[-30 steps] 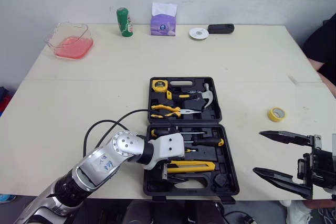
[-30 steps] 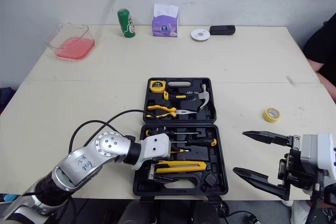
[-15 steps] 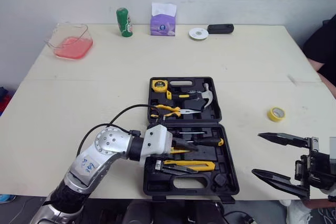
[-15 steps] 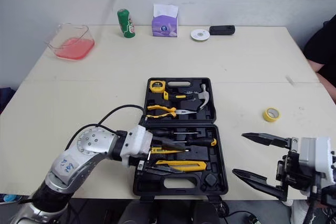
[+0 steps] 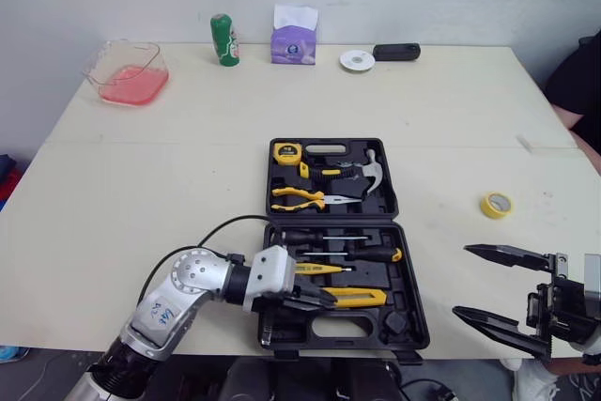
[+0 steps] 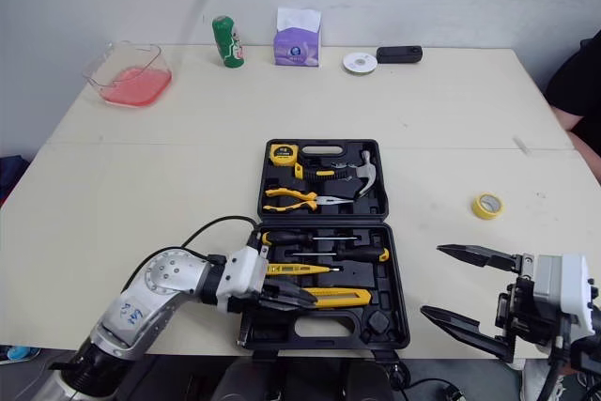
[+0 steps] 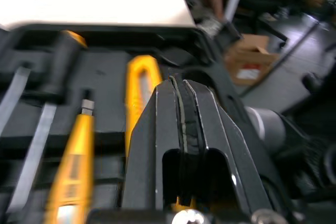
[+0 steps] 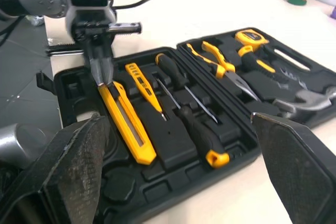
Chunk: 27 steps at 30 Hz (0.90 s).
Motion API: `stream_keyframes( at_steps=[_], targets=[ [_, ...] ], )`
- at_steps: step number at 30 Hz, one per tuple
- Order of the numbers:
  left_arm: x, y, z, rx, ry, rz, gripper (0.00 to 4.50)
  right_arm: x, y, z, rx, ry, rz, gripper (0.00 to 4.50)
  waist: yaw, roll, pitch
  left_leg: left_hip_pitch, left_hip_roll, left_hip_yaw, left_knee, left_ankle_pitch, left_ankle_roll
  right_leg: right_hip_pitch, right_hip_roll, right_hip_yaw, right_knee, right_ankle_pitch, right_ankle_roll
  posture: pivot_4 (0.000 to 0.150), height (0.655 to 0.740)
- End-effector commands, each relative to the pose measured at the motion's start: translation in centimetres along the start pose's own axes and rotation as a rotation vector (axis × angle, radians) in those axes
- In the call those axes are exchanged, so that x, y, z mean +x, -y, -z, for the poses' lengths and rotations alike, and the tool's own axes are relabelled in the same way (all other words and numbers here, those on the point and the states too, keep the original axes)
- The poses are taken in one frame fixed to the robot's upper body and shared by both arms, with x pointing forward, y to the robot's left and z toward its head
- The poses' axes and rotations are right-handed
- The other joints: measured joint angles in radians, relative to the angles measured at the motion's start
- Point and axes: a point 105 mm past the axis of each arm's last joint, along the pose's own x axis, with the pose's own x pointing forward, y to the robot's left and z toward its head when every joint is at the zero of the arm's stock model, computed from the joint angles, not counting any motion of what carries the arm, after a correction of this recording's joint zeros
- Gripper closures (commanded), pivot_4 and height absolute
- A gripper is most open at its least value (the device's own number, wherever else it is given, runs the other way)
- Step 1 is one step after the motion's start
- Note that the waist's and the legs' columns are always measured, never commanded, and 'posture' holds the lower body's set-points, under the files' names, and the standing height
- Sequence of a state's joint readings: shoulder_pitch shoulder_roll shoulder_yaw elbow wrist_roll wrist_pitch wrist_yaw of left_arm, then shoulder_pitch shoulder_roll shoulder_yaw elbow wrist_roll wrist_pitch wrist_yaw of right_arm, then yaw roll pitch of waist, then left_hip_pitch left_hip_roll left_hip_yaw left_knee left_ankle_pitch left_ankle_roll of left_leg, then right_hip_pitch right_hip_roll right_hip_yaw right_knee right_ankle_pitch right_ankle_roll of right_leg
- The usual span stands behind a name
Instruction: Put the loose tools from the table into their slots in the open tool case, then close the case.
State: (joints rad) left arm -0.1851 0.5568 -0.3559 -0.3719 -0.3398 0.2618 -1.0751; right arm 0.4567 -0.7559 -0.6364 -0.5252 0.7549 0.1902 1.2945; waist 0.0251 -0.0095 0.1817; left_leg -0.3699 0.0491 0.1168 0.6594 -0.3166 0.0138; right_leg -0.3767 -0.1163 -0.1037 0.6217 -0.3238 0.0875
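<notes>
Left gripper, fingers pressed together and apparently empty, is still over the near half of the tool case, leaving the utility knife slotted. Right gripper hangs wide open, holding nothing. The tape roll, on the table at the case's 3 o'clock, is not yet stowed.

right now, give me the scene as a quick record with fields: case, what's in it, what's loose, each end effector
case: open, at the middle of the table's near edge
far half: tape measure, hammer, pliers
near half: screwdrivers, test pen, knife
loose: tape roll, on the table right of the case
left end effector: shut, over the near half, tips by the knife
right end effector: open, by the table's near right edge, apart from the case
far edge: tub, bottle, tissue box
</notes>
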Motion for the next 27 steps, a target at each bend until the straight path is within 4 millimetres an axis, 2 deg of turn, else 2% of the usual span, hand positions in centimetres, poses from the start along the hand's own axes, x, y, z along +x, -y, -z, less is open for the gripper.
stream_keyframes(
  at_steps=[1,15,20,27],
  targets=[
    [0.3,-0.1,0.1,0.024,-0.012,0.003,4.4,-0.5,-0.1,0.0,-0.026,0.007,0.006,0.0,0.0,0.0,0.0,0.0,0.0,0.0,0.0,0.0,0.0,0.0,0.0,0.0,0.0,0.0,0.0,0.15,0.74],
    [0.7,-1.0,1.6,-0.028,-0.083,-0.02,4.4,-0.9,-0.6,0.2,-0.027,0.007,0.013,0.0,0.0,0.0,0.0,0.0,0.0,0.0,0.0,0.0,0.0,0.0,0.0,0.0,0.0,0.0,0.0,0.15,0.74],
    [0.7,-0.4,3.5,-0.051,-0.178,0.007,4.4,-0.5,-0.5,-0.3,-0.031,0.005,0.017,0.0,0.0,0.002,-0.001,0.0,0.0,0.0,0.0,0.0,0.0,0.0,-0.001,0.0,0.0,0.0,0.0,0.15,0.74],
    [0.3,-1.2,5.5,-0.138,-0.266,-0.076,4.4,-0.2,-0.3,-0.4,-0.03,0.009,0.021,0.0,0.0,0.004,-0.004,0.002,0.0,0.0,0.0,0.0,0.0,0.001,-0.001,0.0,0.0,0.0,0.0,0.15,0.74]
  ],
)
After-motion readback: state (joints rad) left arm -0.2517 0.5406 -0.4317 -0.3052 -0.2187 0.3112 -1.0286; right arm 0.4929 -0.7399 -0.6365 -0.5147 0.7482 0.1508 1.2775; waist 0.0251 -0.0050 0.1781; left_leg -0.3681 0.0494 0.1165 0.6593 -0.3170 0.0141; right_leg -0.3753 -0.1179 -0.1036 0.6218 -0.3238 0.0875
